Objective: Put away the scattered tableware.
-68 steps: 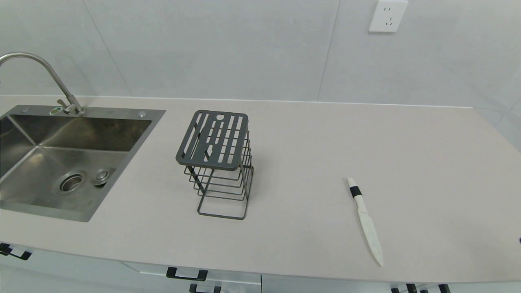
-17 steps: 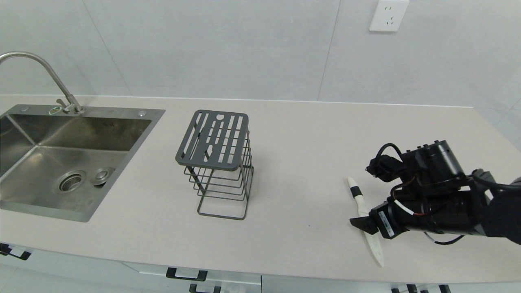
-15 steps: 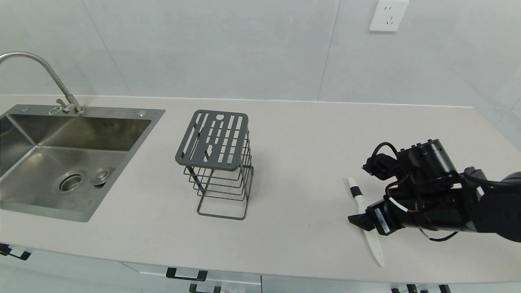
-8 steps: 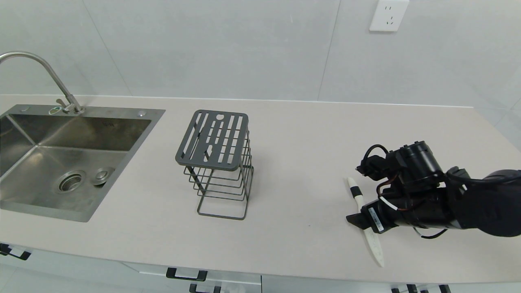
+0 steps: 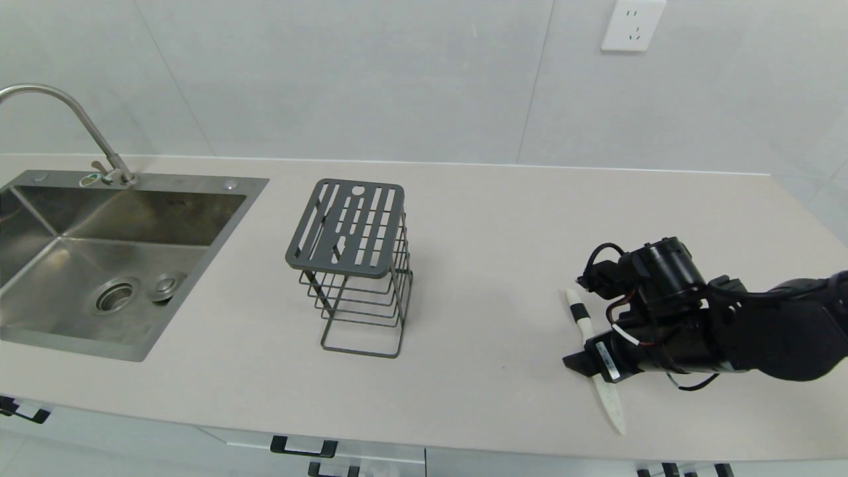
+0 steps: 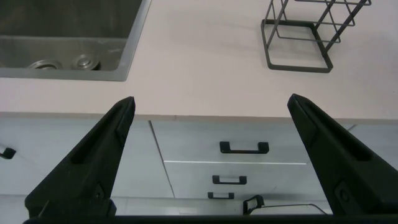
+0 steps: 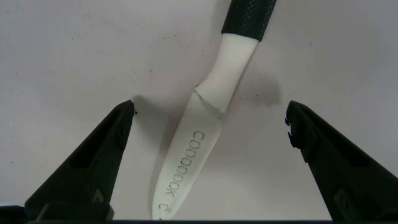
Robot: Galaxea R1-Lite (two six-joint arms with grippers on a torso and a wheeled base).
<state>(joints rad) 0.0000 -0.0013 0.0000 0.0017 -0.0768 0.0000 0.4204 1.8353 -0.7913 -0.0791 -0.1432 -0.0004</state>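
Note:
A white knife (image 5: 609,403) with a black band on its handle lies flat on the pale counter (image 5: 503,238) at the right front. My right gripper (image 5: 589,358) is low over the knife's middle, open, one finger on each side. In the right wrist view the knife (image 7: 186,168) runs between the two dark fingers (image 7: 93,168), which stand apart from it. A dark wire rack (image 5: 351,265) with a slotted top stands mid-counter. My left gripper (image 6: 210,99) hangs open and holds nothing, in front of the counter's edge.
A steel sink (image 5: 40,305) with a curved tap (image 5: 86,129) takes up the left end. Bare counter lies between rack and knife. Drawer handles (image 6: 244,148) show under the front edge, and the rack's base (image 6: 297,53) stands above them on the counter.
The right arm came in from the right 4.5 s ago. Over the last second it has shifted slightly left and lower over the knife. The knife has not moved.

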